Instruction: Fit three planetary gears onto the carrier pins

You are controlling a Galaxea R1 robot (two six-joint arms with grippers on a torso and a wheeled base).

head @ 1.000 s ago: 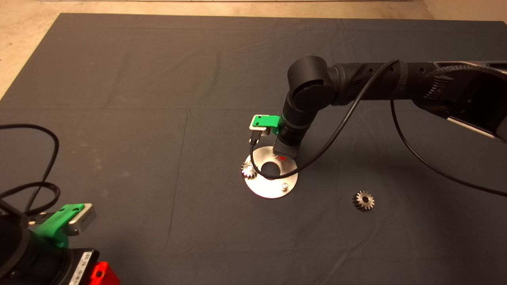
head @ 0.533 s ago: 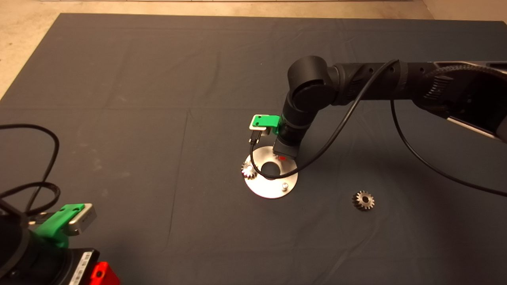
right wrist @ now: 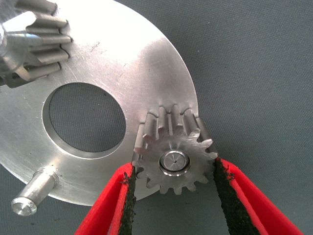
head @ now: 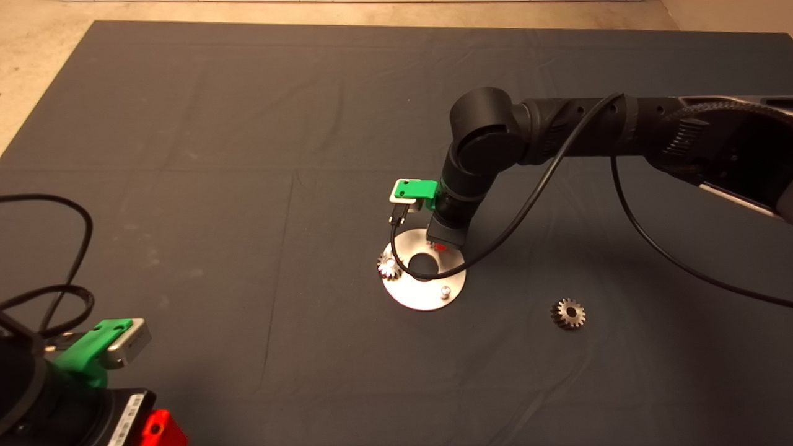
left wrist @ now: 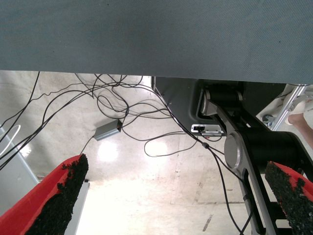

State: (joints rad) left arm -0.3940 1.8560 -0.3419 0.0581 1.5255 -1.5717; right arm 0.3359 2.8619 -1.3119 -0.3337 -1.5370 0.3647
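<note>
The planetary gears stand at three different stages: one [right wrist: 174, 155] sits on a carrier pin [right wrist: 174, 162] at the disc's edge, the pin's silver tip showing through its bore, with the right gripper [right wrist: 174, 196] straddling it; its red fingers [right wrist: 128, 200] have their black pads right at the teeth on both sides, narrow and seemingly touching, though whether they press or have just let go is hard to tell; a second gear [head: 388, 266] is already seated on the disc's [head: 414, 293] left side, and the third gear [head: 569, 313] lies loose on the dark mat [head: 248, 186] well to the right of the disc; one pin [head: 445, 290] is bare, standing upright near the disc's front edge. Against the head views of a second and half a second ago almost nothing differs: the right arm hangs over the same spot above the disc, and gears and disc have not shifted; I judge the second gear is down and the release is due, leaving the loose gear for the bare pin. The left gripper [head: 118, 339] waits at the tabletop's lower left corner, its fingers [left wrist: 61, 196] spread wide over the floor and cables.
</note>
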